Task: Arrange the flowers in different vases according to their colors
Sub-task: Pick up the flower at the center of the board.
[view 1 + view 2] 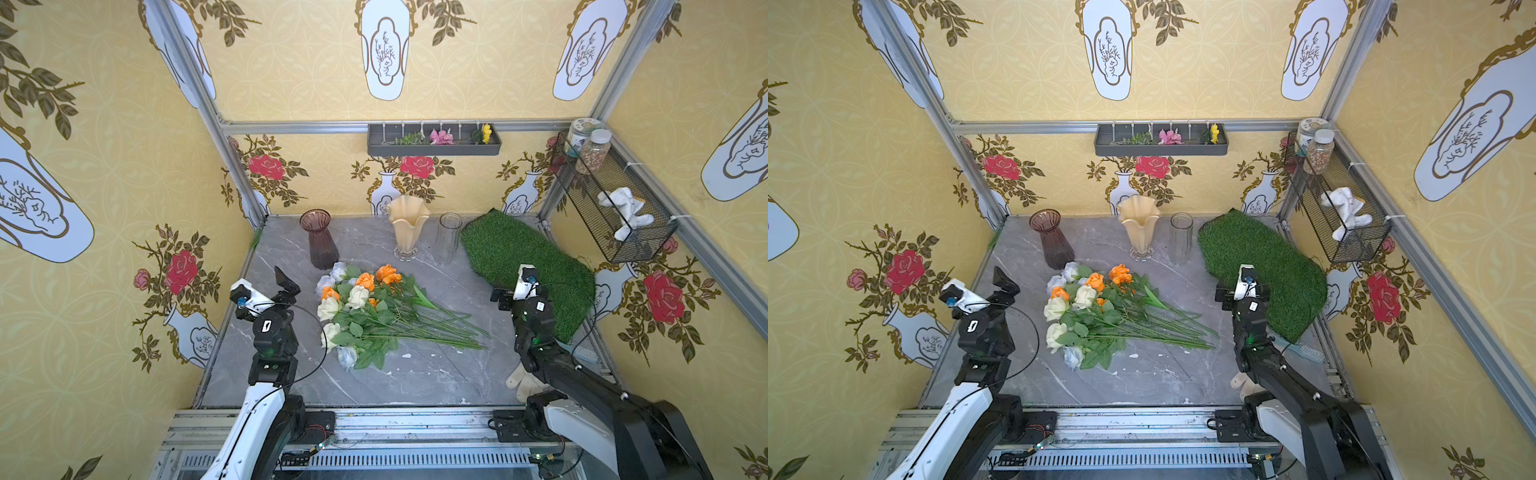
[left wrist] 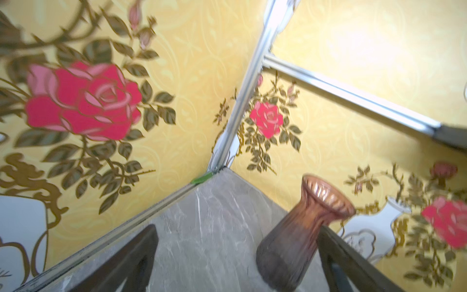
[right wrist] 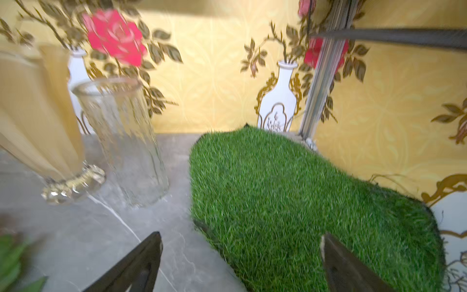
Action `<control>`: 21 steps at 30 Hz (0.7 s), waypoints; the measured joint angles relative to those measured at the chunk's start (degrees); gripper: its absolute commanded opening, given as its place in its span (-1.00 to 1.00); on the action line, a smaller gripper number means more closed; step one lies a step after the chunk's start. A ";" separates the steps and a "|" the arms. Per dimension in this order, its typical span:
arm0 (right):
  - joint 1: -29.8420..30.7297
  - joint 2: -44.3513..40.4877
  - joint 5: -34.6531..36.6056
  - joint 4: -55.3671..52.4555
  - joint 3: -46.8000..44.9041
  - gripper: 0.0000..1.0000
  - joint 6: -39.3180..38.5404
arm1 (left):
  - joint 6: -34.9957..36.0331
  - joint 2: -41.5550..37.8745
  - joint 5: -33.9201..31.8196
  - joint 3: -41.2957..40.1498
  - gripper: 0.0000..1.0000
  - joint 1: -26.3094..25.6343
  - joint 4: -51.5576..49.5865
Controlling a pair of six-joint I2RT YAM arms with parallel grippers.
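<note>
In both top views the flowers (image 1: pixel 365 316) lie heaped on the table (image 1: pixel 419 374), before the purple-brown vase (image 1: pixel 319 243), cream vase (image 1: pixel 406 228) and clear vase (image 1: pixel 449 239). Left wrist view: the left gripper (image 2: pixel 237 230) stands spread wide, holding nothing. Right wrist view, blurred: the right gripper (image 3: pixel 241 235) likewise gapes, apparently over the edge of the grass mat (image 3: pixel 303 189).

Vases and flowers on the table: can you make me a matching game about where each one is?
Things:
1. purple-brown vase
2. cream vase
3. clear vase
4. flowers

Places:
A. lying in a pile on the table
B. middle of the vase row
C. next to the grass mat
D. left end of the vase row

Pairs: 1-D, 2-B, 3-C, 4-A.
</note>
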 measured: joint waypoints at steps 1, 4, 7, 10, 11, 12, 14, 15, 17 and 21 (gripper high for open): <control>0.11 -3.54 -0.31 -4.37 1.99 0.95 2.23 | -1.64 -0.20 -1.25 3.41 1.00 0.02 -6.19; 0.22 -10.40 -1.99 -16.35 9.81 0.95 10.75 | -8.50 1.49 -4.87 13.05 1.00 0.07 -23.15; 0.00 -10.99 -2.71 -29.64 18.08 0.95 20.28 | -16.24 3.52 -6.49 22.14 1.00 0.07 -39.89; -1.33 -6.99 -10.12 -41.92 25.49 0.95 23.26 | -21.92 3.63 -3.37 29.86 1.00 0.07 -52.61; -1.44 -4.81 -13.22 -44.92 28.06 0.95 23.56 | -21.92 3.15 0.09 32.26 1.00 0.07 -55.93; -1.36 -2.43 -17.05 -47.98 30.84 0.94 23.52 | -21.57 2.69 3.45 33.62 1.00 0.07 -57.53; -0.20 3.15 -24.46 -53.48 35.91 0.96 23.50 | -19.78 0.83 12.09 35.36 1.00 0.07 -60.22; 1.14 5.75 -27.30 -56.11 37.88 0.99 23.54 | -19.32 -0.20 15.13 35.36 1.00 0.07 -60.81; 5.86 10.29 -30.69 -61.42 40.70 0.92 23.61 | -19.02 -2.86 20.31 34.38 1.00 0.04 -62.71; 19.17 17.38 -30.34 -67.95 42.95 0.64 23.50 | -19.06 -2.97 24.94 34.25 1.00 0.07 -67.67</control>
